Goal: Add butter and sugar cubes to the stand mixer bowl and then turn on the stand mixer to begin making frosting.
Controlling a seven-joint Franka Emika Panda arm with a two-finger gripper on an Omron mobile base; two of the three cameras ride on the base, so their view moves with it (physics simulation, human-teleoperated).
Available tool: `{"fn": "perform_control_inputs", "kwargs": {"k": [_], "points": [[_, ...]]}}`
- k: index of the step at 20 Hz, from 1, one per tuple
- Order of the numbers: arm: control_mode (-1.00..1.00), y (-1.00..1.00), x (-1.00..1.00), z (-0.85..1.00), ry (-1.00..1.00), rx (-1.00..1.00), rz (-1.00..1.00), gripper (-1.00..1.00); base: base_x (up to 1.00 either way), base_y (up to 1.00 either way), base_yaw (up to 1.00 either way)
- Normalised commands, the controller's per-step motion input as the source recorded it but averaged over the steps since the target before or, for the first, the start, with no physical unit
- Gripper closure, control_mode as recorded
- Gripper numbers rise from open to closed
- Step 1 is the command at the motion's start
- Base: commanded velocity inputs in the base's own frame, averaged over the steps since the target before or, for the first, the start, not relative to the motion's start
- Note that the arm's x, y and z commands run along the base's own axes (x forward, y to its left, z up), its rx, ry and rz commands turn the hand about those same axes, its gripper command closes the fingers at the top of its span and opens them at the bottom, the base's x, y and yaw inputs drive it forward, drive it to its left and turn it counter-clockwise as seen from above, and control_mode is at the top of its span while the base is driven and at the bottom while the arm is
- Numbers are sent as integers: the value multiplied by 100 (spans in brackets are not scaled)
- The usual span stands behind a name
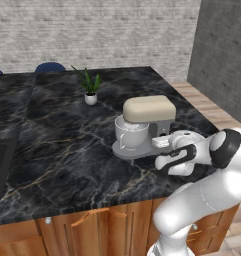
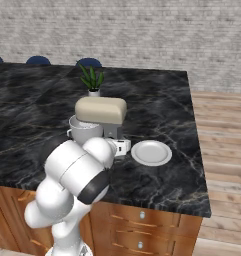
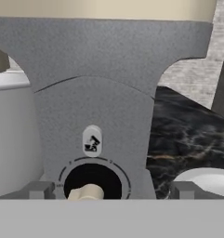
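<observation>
Left base view: a small potted plant stood at upper centre of the dark marble counter. Right of it, at frame centre, the stand mixer held the stand mixer bowl under its cream head, handle facing left. The gripper, jaws spread apart and holding nothing, sat just beside the mixer's column at centre right. Right base view: a white plate lay right of the mixer. Hand view: the column carried a small oval label with a mixer pictogram; no lettering was legible. Below it sat a dark round dial with a cream knob.
</observation>
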Motion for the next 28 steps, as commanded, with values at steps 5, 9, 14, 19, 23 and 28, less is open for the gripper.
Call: {"fn": "perform_control_inputs", "kwargs": {"k": [5,9,14,19,23,28], "points": [[-100,0,0,0,0,0,0,100,0,0,0],[-100,0,0,0,0,0,0,100,0,0,0],[-100,0,0,0,0,0,0,100,0,0,0],[-100,0,0,0,0,0,0,100,0,0,0],[-100,0,0,0,0,0,0,100,0,0,0],[-100,0,-1,0,1,7,-6,100,0,0,0]]}}
